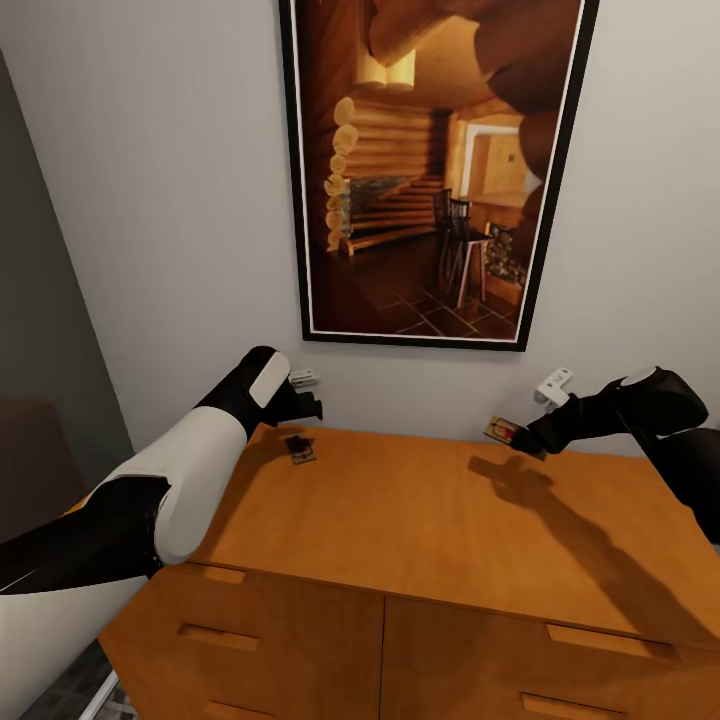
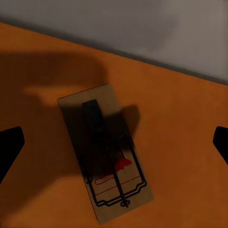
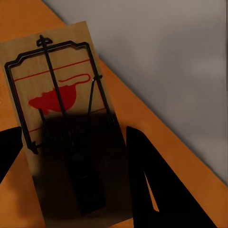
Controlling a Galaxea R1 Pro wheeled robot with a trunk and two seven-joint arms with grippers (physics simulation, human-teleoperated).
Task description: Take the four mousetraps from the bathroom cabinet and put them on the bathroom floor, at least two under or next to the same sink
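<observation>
The orange-brown cabinet (image 1: pixel 420 520) stands against the wall below me. One mousetrap (image 1: pixel 298 447) (image 2: pixel 107 152) lies flat near the back left of its top, red spot up. My left gripper (image 1: pixel 306 404) (image 2: pixel 114 142) hovers just above it, open, with its fingertips (image 2: pixel 10 147) wide on either side and not touching. A second mousetrap (image 1: pixel 503 432) (image 3: pixel 61 95) is tilted at the back right, a little above the top, casting a shadow on the wood. My right gripper (image 1: pixel 516 438) (image 3: pixel 76 161) is shut on its long edges.
A large framed picture (image 1: pixel 440 170) of a log-cabin interior hangs on the pale wall right behind the cabinet. Drawer fronts with slab pulls (image 1: pixel 205 634) face me. A dark grey wall (image 1: pixel 40 330) runs along the left, with a strip of floor (image 1: pixel 70 695) beneath.
</observation>
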